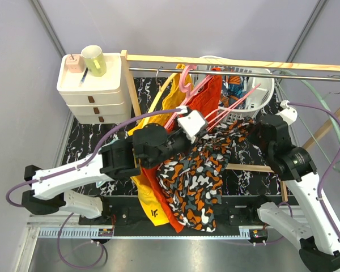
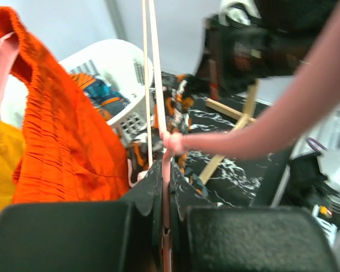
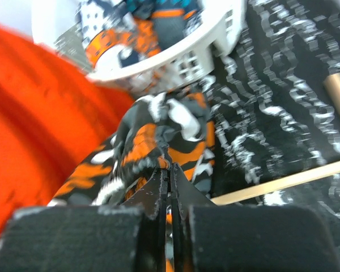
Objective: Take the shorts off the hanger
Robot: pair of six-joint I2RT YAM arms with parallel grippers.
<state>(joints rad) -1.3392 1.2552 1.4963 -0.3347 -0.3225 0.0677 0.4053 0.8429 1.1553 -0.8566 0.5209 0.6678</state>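
Note:
The dark grey shorts (image 1: 195, 170) with orange and white blotches drape from the middle of the table down to the near edge. My right gripper (image 1: 246, 132) is shut on their upper end, seen close in the right wrist view (image 3: 158, 130). My left gripper (image 1: 209, 127) is shut on a thin bar of the pink hanger (image 2: 165, 170), which slants up to the rail. The blue/teal shorts (image 1: 235, 85) lie in the white basket (image 1: 259, 97) and also show in the left wrist view (image 2: 102, 96).
Plain orange-red shorts (image 1: 211, 93) and plain yellow shorts (image 1: 171, 96) hang from the metal rail (image 1: 283, 73) and reach the near edge. A wooden frame (image 1: 130, 85) holds the rail. White drawers (image 1: 93, 90) with a green cup (image 1: 94, 59) stand at the far left.

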